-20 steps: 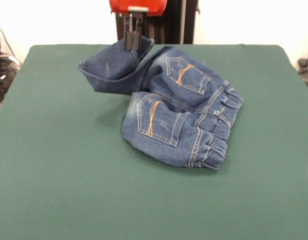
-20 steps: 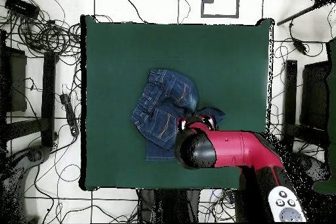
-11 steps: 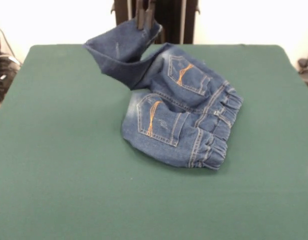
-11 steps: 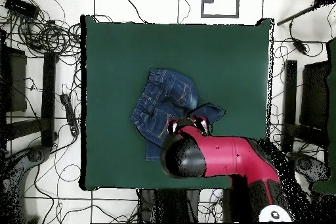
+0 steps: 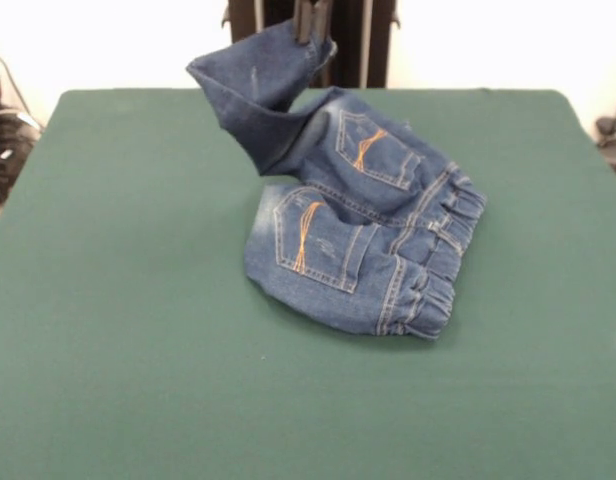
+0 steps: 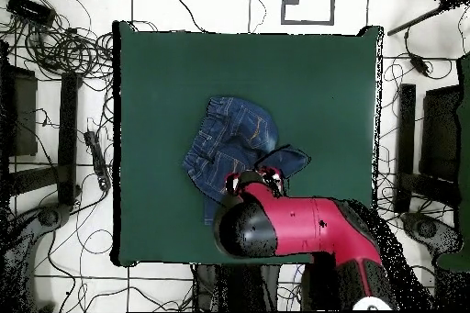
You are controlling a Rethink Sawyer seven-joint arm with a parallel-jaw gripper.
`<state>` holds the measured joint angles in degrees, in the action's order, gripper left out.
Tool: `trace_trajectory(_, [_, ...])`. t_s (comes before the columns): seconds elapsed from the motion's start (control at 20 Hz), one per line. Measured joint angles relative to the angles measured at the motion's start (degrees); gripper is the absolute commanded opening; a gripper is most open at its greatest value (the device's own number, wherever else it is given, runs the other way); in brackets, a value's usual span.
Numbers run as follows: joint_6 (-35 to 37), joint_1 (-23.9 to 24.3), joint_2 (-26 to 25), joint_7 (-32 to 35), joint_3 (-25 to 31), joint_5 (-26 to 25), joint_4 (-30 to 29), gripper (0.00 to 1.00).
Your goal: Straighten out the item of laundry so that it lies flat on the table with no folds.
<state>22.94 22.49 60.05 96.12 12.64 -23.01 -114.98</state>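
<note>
Since before, jeans [image 5: 358,225] leg higher.

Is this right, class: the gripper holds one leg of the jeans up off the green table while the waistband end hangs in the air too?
Not quite. The gripper does hold one leg of the jeans raised, but the waistband end is not in the air: it rests on the green table. The front view shows this.
</note>
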Motion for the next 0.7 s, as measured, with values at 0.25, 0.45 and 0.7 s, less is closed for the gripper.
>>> trace_trajectory(0.25, [0.0,0.0,1.1,0.0,0.0,1.2,-1.3,0.00])
trace_trajectory(0.45, [0.0,0.1,1.7,0.0,0.0,2.1,-1.9,0.00])
trace_trajectory(0.7, [0.6,0.1,1.7,0.0,0.3,2.5,-2.0,0.00])
